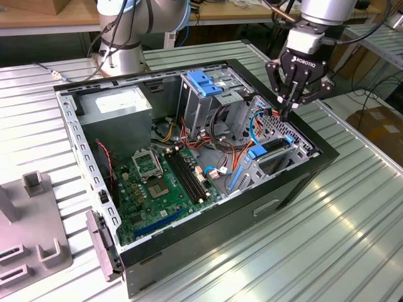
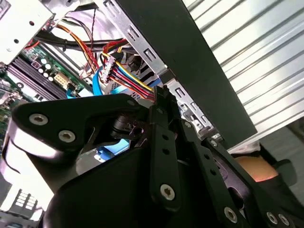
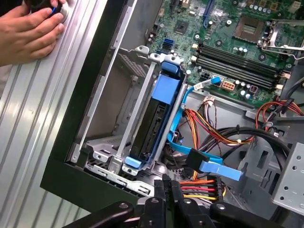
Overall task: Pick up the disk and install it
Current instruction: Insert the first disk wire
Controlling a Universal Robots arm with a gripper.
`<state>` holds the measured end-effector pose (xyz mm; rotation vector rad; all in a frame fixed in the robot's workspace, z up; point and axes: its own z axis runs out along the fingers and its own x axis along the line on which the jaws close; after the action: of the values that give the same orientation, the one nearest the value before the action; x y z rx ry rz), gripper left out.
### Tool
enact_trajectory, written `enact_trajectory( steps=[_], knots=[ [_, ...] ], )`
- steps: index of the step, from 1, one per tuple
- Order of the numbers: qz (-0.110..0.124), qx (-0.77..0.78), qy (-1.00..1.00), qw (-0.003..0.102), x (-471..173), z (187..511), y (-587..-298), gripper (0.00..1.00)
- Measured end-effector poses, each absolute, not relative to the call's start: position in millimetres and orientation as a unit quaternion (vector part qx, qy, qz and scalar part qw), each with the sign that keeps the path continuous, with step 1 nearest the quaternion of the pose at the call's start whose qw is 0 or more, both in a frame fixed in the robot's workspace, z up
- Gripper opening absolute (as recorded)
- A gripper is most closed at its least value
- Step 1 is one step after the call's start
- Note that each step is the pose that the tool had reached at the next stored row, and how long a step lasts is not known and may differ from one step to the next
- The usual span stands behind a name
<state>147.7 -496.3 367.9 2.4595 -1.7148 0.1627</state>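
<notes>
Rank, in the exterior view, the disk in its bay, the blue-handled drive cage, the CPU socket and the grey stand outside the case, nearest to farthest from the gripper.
1. The disk, in its bay just below the gripper, at the case's right end.
2. The blue-handled drive cage, at the case's rear middle.
3. The CPU socket, on the motherboard mid-case.
4. The grey stand, on the table at the exterior view's far left.

Silver arm with black, screw-studded pincer [image 1: 291, 104]

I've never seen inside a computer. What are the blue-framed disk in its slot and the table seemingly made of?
The disk: likely dark metal body edged by a matte blue plastic bracket, judging by colour and moulded shape. The table: probably aluminium, silvery with ribbed, light-reflecting slats.
</notes>
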Motion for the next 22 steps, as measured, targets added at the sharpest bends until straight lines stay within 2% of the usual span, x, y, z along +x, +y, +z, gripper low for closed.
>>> enact_trajectory(
  steps=[4, 9, 22],
  knots=[
    [0.054, 0.809, -0.581, 0.072, 147.7, 367.0, -496.7, 0.16],
    [0.05, 0.806, -0.587, 0.066, 147.1, 365.5, -501.6, 0.16],
    [0.041, 0.723, -0.686, 0.072, 146.4, 358.1, -501.6, 0.16]
  ],
)
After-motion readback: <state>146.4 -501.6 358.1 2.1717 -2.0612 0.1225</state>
